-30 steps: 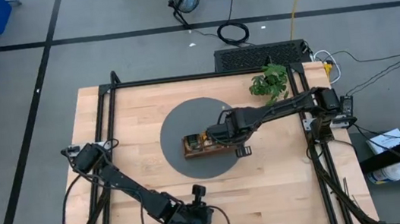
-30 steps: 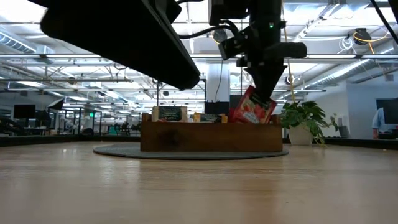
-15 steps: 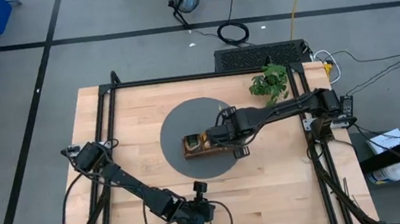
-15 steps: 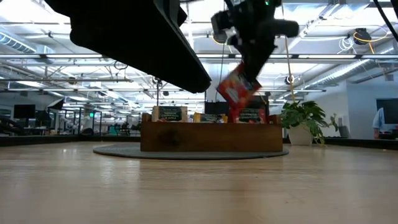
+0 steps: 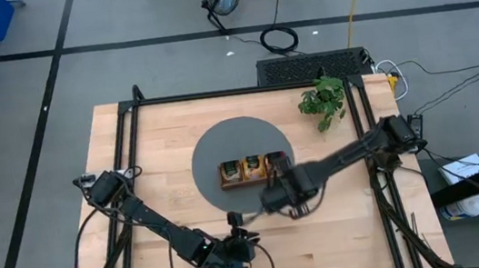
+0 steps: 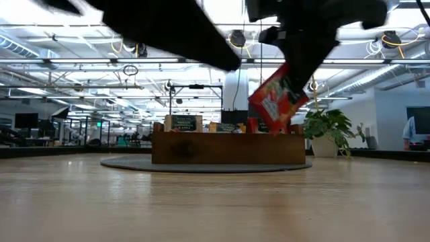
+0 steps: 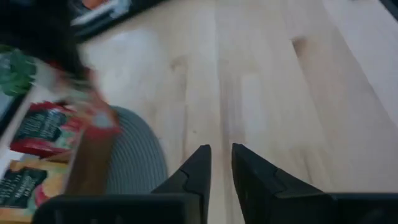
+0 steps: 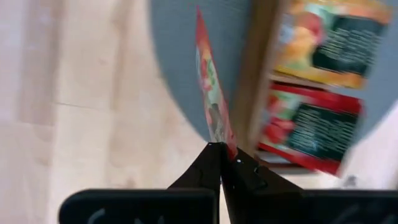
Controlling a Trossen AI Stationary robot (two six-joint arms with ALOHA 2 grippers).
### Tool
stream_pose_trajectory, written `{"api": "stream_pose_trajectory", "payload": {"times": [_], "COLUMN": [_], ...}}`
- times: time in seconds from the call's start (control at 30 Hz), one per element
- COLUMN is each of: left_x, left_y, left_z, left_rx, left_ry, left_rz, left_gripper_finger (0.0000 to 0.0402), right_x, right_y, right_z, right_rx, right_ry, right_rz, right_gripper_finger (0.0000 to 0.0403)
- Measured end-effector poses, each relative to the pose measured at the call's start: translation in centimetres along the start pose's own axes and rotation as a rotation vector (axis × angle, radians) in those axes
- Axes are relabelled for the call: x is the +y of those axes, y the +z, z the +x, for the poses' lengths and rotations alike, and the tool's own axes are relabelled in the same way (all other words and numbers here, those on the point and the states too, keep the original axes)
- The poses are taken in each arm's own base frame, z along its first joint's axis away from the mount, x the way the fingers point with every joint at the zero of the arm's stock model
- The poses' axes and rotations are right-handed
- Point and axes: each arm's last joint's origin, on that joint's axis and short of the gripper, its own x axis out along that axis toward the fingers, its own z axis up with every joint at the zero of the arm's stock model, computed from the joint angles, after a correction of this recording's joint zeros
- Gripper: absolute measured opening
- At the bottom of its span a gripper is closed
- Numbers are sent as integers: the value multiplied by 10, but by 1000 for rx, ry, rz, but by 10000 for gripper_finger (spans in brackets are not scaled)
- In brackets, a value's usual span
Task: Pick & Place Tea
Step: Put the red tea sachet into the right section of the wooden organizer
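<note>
pale wooden table (image 5: 133, 165), round grey mat (image 5: 214, 151), brown wooden tray (image 6: 228, 148). right gripper (image 8: 222, 149) clamps red tea sachet (image 6: 277, 97) aloft beside tray. left gripper (image 7: 221, 155) slightly parted, empty, at near edge.

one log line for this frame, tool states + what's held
right tool: shut on red tea sachet, lifted clear of wooden tray | left tool: slightly open, empty, over bare table
</note>
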Motion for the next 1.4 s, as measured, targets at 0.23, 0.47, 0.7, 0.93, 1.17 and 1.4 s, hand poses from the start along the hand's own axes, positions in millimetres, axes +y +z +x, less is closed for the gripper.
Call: {"api": "stream_pose_trajectory", "payload": {"times": [0.23, 0.47, 0.7, 0.93, 1.17, 1.4], "left_x": [1, -2, -1, 3, 5, 19], "left_y": [13, 32, 38, 36, 30, 22], "left_z": [0, -9, -10, -6, -3, 8], "left_rx": [-110, -181, -156, -136, -71, 32], "left_ry": [21, 27, -20, -21, -51, -44], "left_rz": [-33, 53, -2, -37, -111, -233], "left_gripper_finger": [115, 171, 206, 200, 196, 210], "right_x": [40, 71, 94, 97, 97, 99], "right_y": [-2, -6, -3, -2, -3, -2], "right_z": [16, 39, 48, 48, 48, 45], "right_rx": [-97, -226, -404, -431, -431, -462], "right_ry": [18, 51, 79, 90, 68, 28], "right_rz": [8, 34, 41, 66, 93, 102], "right_gripper_finger": [0, 0, 0, 0, 0, 0]}}
